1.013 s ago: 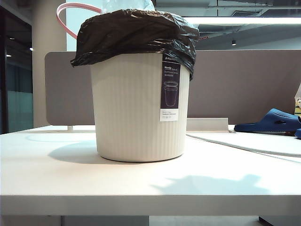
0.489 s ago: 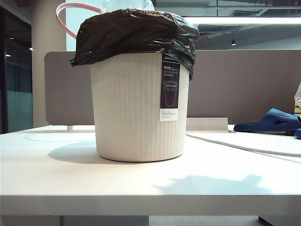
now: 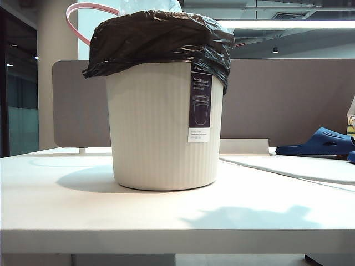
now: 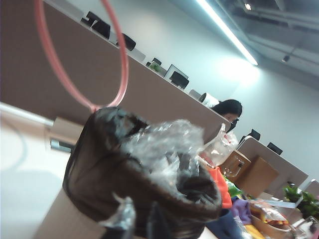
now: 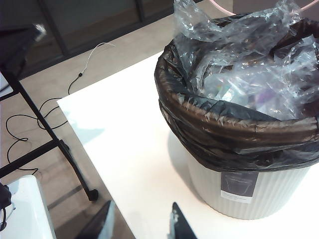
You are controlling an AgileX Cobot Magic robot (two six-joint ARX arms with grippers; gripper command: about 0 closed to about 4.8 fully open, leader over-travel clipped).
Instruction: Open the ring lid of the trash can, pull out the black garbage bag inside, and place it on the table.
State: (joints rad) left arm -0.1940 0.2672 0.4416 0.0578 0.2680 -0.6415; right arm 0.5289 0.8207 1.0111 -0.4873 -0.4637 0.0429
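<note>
One cream ribbed trash can (image 3: 155, 133) stands upright near the middle of a wide off-white bench (image 3: 166, 216), seen from the front at bench height. At the upper left, a thin pink ring lid (image 3: 83, 16) is lifted off the rim and stands on edge behind the can's left shoulder. A glossy black garbage bag (image 3: 161, 39) sits inside the can, its wrinkled top folded over the rim and hanging down the outside. On the can's right front is a dark label (image 3: 200, 105) printed with a bucket outline. A grey-brown partition (image 3: 277, 100) runs behind the bench, and a blue slipper (image 3: 321, 141) lies at the far right.

Neither tool shows in this front view.

From the left wrist camera, the left tool (image 4: 139, 224) is just beside the can's rim, tilted and looking across the bag's mouth. Its tips are dark blurs at the frame edge against the bag, so I cannot tell whether it is released or clenched. The ring lid (image 4: 75, 55) rises on the far side of the rim, and crumpled clear plastic (image 4: 164, 144) fills the bag. A dark-haired person (image 4: 228, 109) sits beyond the partition.

From the right wrist camera, the right tool (image 5: 142, 224) hovers above the bench, near the can but apart from it. Its two fingers are spread with nothing between them. Clear plastic (image 5: 239, 55) bulges out of the bag, and cables (image 5: 30, 124) trail on the floor beside the bench.
</note>
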